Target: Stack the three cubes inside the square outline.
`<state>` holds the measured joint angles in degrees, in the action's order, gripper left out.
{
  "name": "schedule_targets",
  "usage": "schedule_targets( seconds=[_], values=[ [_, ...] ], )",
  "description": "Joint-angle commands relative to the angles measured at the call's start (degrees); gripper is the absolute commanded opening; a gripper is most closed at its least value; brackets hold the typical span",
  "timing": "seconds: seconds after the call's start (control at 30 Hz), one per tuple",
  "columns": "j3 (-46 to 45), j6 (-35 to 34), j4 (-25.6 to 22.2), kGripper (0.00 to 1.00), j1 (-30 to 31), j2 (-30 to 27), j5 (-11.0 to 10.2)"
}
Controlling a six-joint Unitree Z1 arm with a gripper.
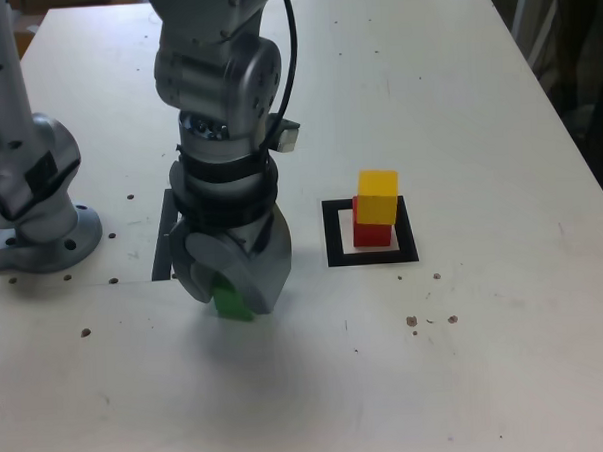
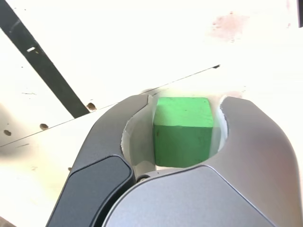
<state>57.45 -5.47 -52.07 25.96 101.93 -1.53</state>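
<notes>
In the exterior view my gripper (image 1: 232,295) points down at the table, left of the square outline (image 1: 334,235). It is shut on the green cube (image 1: 232,303), which peeks out under the jaws and rests on the table. The wrist view shows the green cube (image 2: 182,132) held between the two grey jaws of the gripper (image 2: 185,100), one on each side. Inside the square outline the yellow cube (image 1: 377,197) stands on top of the red cube (image 1: 372,234).
A thin black strip (image 1: 162,242) lies on the table just behind the gripper and also shows in the wrist view as a black strip (image 2: 42,66). My grey arm base (image 1: 35,203) stands at the exterior view's left. Small holes dot the white table (image 1: 487,358).
</notes>
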Motion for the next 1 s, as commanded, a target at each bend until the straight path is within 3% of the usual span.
schedule_targets(
  seconds=[0.0,0.17,0.27,0.43,0.67,0.97],
  values=[
    [-0.4,-0.1,0.6,0.12,-0.1,-0.2,-0.2],
    [-0.3,-0.1,0.1,0.11,-0.1,-1.2,-0.2],
    [1.2,-0.3,-2.6,0.11,-0.1,-2.1,-0.2],
    [8.0,-1.0,-13.4,0.11,-0.1,-2.8,-1.4],
    [22.2,-0.4,-28.4,0.09,-0.5,-4.5,-5.7],
    [40.4,4.0,-37.8,0.06,-4.4,-2.0,-4.6]
  ],
)
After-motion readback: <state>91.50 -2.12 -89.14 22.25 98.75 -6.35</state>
